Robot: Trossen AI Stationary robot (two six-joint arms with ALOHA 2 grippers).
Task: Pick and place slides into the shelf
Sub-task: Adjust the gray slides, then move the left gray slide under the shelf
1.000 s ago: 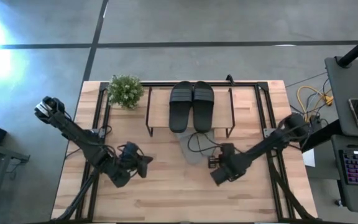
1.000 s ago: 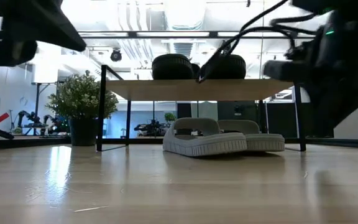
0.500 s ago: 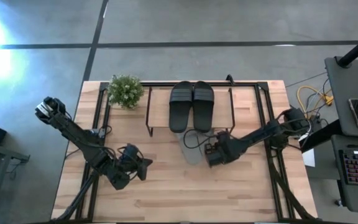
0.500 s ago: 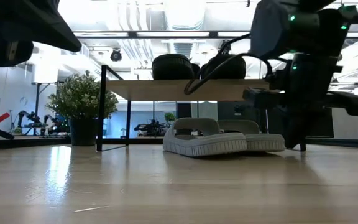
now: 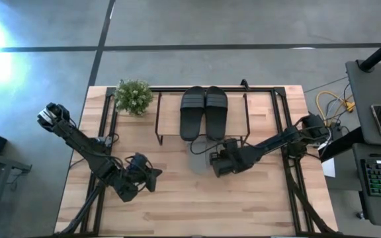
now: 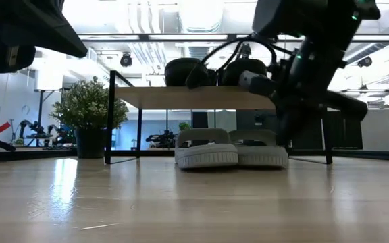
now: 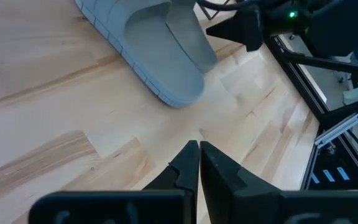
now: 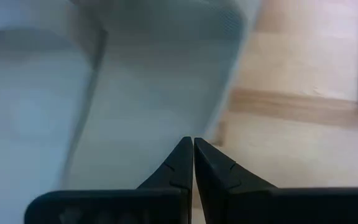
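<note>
Two black slides (image 5: 204,111) atop shelf (image 5: 169,118), grey-green pair (image 6: 229,148) beneath, both grippers' fingers closed, empty.

Right gripper (image 8: 193,147) low, jaws together (left gripper (image 7: 199,149) likewise, idle).
</note>
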